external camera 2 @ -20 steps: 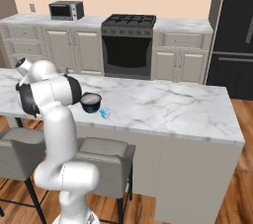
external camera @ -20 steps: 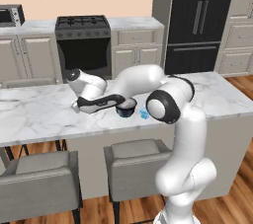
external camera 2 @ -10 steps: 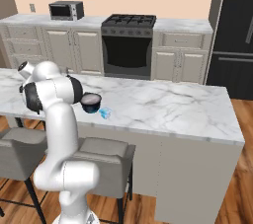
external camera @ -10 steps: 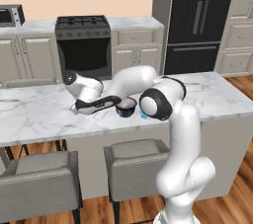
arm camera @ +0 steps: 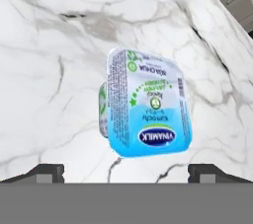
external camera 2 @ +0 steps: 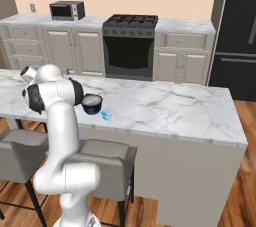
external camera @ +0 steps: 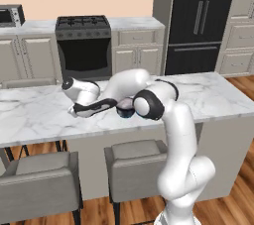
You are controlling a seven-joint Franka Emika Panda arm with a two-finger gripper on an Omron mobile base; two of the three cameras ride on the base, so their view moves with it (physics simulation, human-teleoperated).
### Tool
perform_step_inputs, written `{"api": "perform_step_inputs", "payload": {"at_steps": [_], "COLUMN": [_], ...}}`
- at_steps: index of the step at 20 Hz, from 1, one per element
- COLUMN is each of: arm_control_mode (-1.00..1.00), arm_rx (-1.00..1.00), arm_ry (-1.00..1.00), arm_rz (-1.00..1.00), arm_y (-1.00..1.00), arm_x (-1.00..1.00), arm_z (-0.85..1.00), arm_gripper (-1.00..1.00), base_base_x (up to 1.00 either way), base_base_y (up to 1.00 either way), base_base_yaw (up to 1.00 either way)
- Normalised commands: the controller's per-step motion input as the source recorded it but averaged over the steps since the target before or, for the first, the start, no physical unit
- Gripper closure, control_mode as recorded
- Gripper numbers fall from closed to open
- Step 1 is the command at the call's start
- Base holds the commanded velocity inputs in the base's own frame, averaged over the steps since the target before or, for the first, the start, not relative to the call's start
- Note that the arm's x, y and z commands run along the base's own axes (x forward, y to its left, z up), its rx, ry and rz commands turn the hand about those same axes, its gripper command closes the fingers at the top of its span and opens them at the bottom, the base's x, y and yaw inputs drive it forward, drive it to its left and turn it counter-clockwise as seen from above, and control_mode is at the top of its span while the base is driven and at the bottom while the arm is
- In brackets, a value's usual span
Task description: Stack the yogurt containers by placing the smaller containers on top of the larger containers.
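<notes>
In the hand view the larger yogurt container (arm camera: pixel 147 110) sits on the marble, a light-blue cup with a pale printed lid, just ahead of my gripper (arm camera: pixel 126 171). The jaws are open, one dark fingertip (arm camera: pixel 47 171) on each side of it, touching nothing. In the left base view my gripper (external camera: pixel 74 111) hangs low over the left part of the island counter (external camera: pixel 30 115). The smaller yogurt container (external camera 2: pixel 106 115), a tiny light-blue cup, stands near the counter's front edge, right beside the dark bowl.
A dark round bowl (external camera 2: pixel 92 103) rests on the counter (external camera 2: pixel 165 106) close to my elbow; it also shows under the forearm as bowl (external camera: pixel 126 112). Two grey stools (external camera: pixel 136 162) stand below the front edge. Stove and cabinets line the back wall.
The arm has swung a little to the left and lower over the counter. The jaws have stayed open. The bowl and the cups have not moved.
</notes>
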Motion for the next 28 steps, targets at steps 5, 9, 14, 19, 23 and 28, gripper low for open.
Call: {"api": "perform_step_inputs", "payload": {"at_steps": [5, 9, 14, 19, 23, 28], "arm_control_mode": [-1.00, -1.00, -1.00, -1.00, -1.00, -1.00], "arm_rx": [0.00, 0.00, 0.00, 0.00, 0.00, -0.01], "arm_ry": [0.00, 0.00, 0.00, 0.00, 0.00, 0.00], "arm_rz": [-0.01, -0.01, -0.01, -0.02, -0.02, -0.02], "arm_y": [0.01, 0.01, 0.07, 0.10, 0.05, 0.05], "arm_x": [0.17, 0.16, 0.13, 0.20, 0.23, 0.20], "arm_z": [-0.18, -0.02, 0.00, 0.00, 0.00, 0.00], "arm_gripper": [-1.00, -1.00, -1.00, -1.00, -1.00, -1.00], "base_base_x": [0.00, 0.00, 0.00, 0.00, 0.00, 0.00], "base_base_y": [0.00, 0.00, 0.00, 0.00, 0.00, 0.00], "base_base_yaw": [0.00, 0.00, 0.00, 0.00, 0.00, 0.00]}}
